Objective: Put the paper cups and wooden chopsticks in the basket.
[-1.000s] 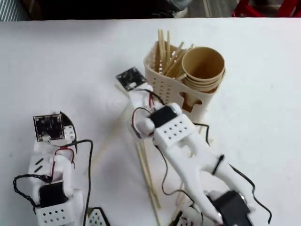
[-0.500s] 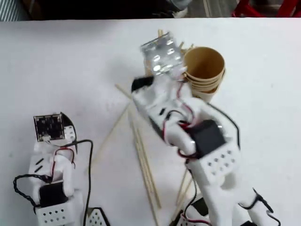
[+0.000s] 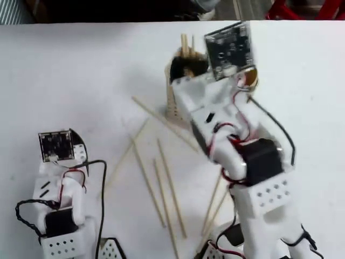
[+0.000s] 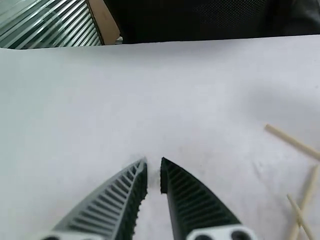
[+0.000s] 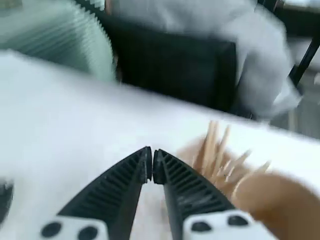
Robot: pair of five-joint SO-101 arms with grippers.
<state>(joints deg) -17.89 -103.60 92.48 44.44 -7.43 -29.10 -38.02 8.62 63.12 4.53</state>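
Note:
The cream perforated basket (image 3: 171, 94) stands at the table's far middle, with several wooden chopsticks (image 3: 186, 46) upright in it and the rim of a paper cup (image 3: 251, 79) peeking out. My right arm (image 3: 232, 124) hangs above the basket and hides most of it. My right gripper (image 5: 151, 161) is shut with nothing seen between its tips; beyond it are the basket's chopsticks (image 5: 215, 150) and a brown cup (image 5: 272, 200). Several loose chopsticks (image 3: 161, 121) lie on the table. My left gripper (image 4: 153, 172) is shut, low over bare table.
The left arm (image 3: 59, 189) rests at the near left. Loose chopsticks (image 3: 172, 189) are spread between the two arms, and more (image 3: 215, 199) lie by the right arm's base. Three chopstick ends (image 4: 292, 142) show beside the left gripper. The table top is white.
The right arm has lifted from the table beside the basket and swung up over the basket. The loose chopsticks below it have shifted. The left arm has kept still.

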